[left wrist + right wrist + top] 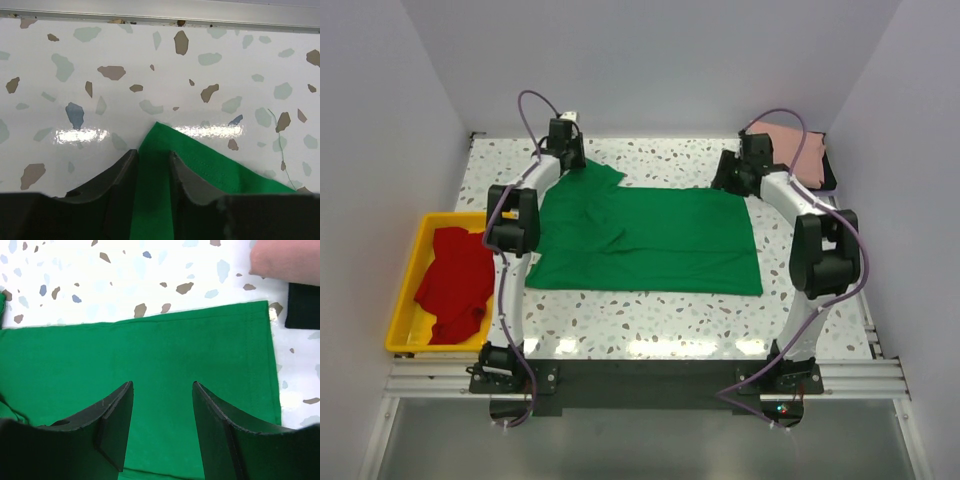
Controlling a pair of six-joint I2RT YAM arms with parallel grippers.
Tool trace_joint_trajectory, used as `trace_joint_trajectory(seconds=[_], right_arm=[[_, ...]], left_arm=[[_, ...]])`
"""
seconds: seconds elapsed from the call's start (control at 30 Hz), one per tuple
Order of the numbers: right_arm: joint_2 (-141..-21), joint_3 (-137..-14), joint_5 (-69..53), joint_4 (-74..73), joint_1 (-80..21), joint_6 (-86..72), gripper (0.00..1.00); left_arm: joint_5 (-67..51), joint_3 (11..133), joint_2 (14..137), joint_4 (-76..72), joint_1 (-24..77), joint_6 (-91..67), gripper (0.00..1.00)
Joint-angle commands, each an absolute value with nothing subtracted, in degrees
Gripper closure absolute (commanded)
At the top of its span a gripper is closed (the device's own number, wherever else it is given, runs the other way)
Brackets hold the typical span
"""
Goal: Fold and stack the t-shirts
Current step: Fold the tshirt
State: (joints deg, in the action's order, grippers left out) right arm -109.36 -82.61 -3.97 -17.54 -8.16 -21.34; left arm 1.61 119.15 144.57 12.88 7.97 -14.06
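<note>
The bright green t-shirt [650,240] lies spread flat in the middle of the table. My left gripper [568,152] is at the shirt's far left corner and is closing on a point of green cloth [155,190] that sticks out past its fingertips. My right gripper [735,172] is open and empty just above the shirt's far right corner [200,355]. The salmon pink t-shirt [798,150] lies folded at the back right and also shows in the right wrist view [285,260]. The red t-shirt [455,280] lies crumpled in the tray.
The yellow plastic tray [404,300] stands off the table's left edge. A small dark object [302,305] lies beside the pink shirt. A metal rail [160,15] runs along the table's far edge. White walls close in on three sides.
</note>
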Motion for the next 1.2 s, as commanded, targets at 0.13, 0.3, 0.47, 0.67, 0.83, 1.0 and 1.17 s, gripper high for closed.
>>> trace_joint_trajectory(seconds=[0.13,0.3,0.47,0.67,0.83,1.0,1.17], right_arm=[[-110.6,-85.2,-2.0,-16.6,-4.7,-19.4,0.46],[-114.9,-88.2,-1.3,-18.3,-3.8,-17.6,0.46],[-116.7,-89.5,-0.2,-19.7,-3.7,-16.0,0.46],[-117.2,-89.6,3.2,-20.2,-3.4,-15.0,0.46],[-119.1,-91.0,4.2,-20.8,-3.2,-14.4,0.46],[-123.6,-94.5,3.1,-20.8,-3.3,-15.4,0.48],[-126.5,-97.2,4.4,-20.8,-3.3,-16.4,0.50]], left_arm=[[-3.1,117.2,143.8,8.5,7.9,-14.9,0.82],[-2.8,115.8,141.5,7.0,7.9,-15.9,0.98],[-0.7,113.6,139.0,5.0,7.7,-16.4,1.00],[-0.2,108.6,133.4,0.9,7.6,-16.5,1.00],[-0.3,107.5,130.8,-1.2,7.4,-16.3,1.00],[-0.7,107.4,130.3,-1.5,7.2,-16.3,1.00],[-1.1,107.1,130.6,-1.8,7.1,-16.6,1.00]])
